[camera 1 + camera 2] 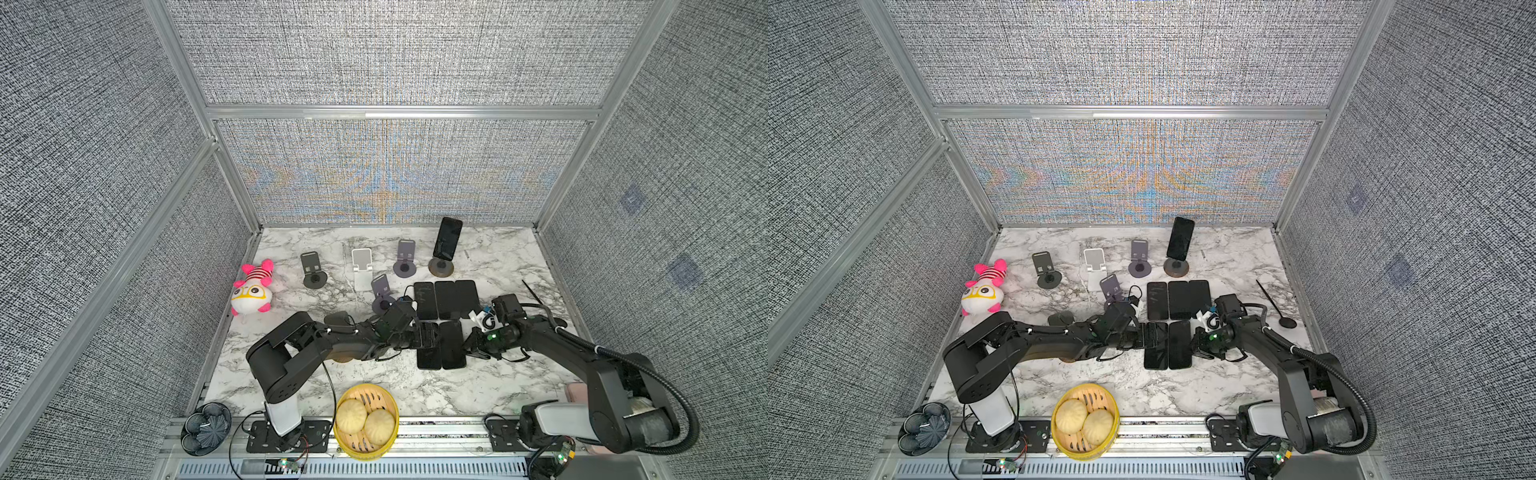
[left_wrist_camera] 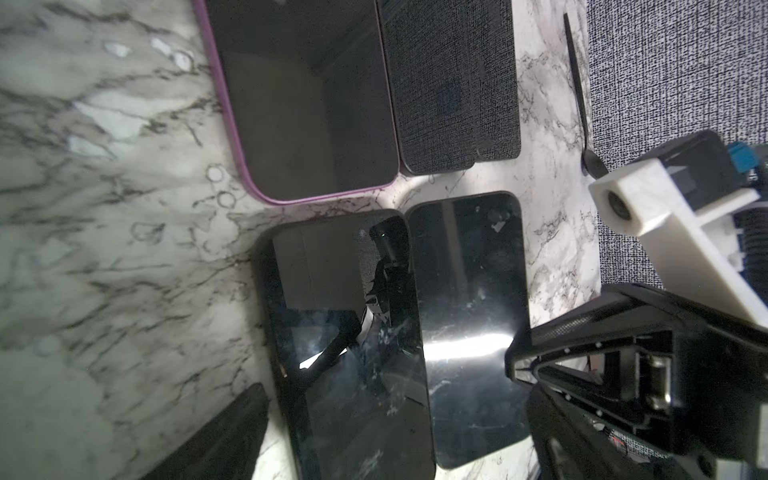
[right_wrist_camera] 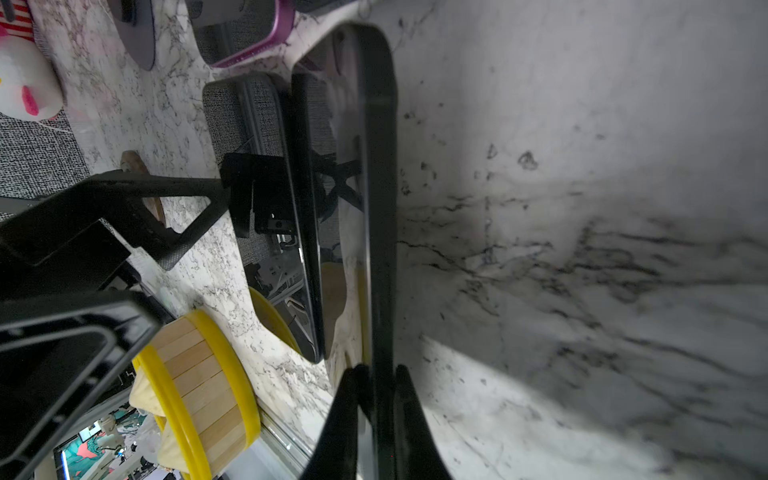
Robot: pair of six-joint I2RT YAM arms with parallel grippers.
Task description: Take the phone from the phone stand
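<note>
the right gripper (image 3: 376, 376) sits low at the outer long edge of the front phone (image 1: 452, 345), a finger close on each side of that edge. whether they pinch it or only flank it i cannot tell. the left gripper (image 1: 429, 337) hangs spread wide over the left phone (image 1: 428, 359). that one lies edge to edge with the front phone, in front of a row of three (image 1: 446, 299) more on the table (image 1: 332, 382).

one upright phone (image 1: 447, 239) leans on its stand (image 1: 441, 269) at the back, right of four empty stands (image 1: 362, 266). it looks like the one left to take.

likely trouble from here:
- if the right gripper pulls away while gripping, the front phone may lift by one edge, drop, and knock the left phone out of line.
- the two grippers are near each other, so a careless retreat by either could clip the other.
- the reach to the back passes over the row of three, and a low path could sweep them.
- the stand has a small round base. a sideways tug on the upright phone could tip the stand or drag it along, and the slick glass could slip from a shallow pinch.
</note>
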